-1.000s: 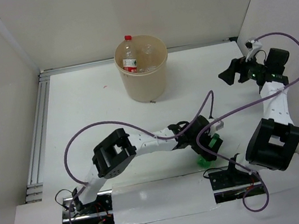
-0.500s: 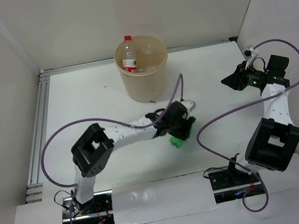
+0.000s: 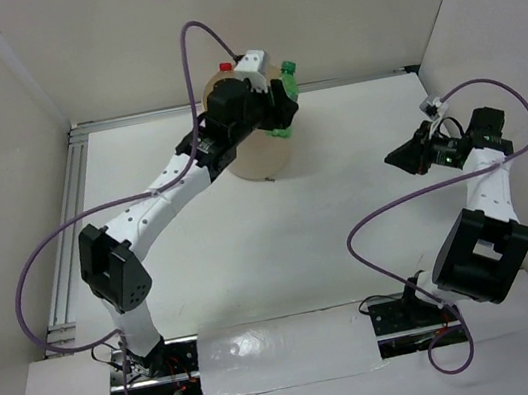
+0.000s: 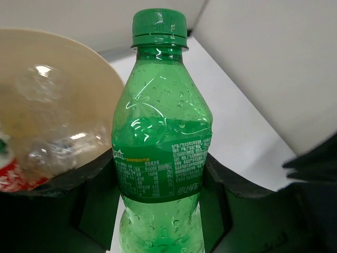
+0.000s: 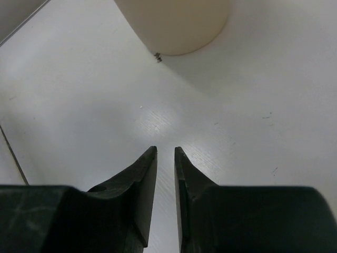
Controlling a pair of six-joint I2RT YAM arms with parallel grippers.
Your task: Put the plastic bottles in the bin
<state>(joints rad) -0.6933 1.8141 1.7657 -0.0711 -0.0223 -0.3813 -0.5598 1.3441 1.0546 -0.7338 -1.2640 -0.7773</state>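
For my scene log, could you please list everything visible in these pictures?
Green bottle: one, green, held at the bin's rim.
Bin: one, beige, far middle of the table.
Clear bottles: several, exact count unclear, inside the bin; one red cap shows.
Table: one, white.
Rail: one, silver, along the table's left edge.
Cables: two, purple, one per arm.
Left claw: black, shut on the green bottle.
Right claw: black, nearly shut, empty, over bare table.
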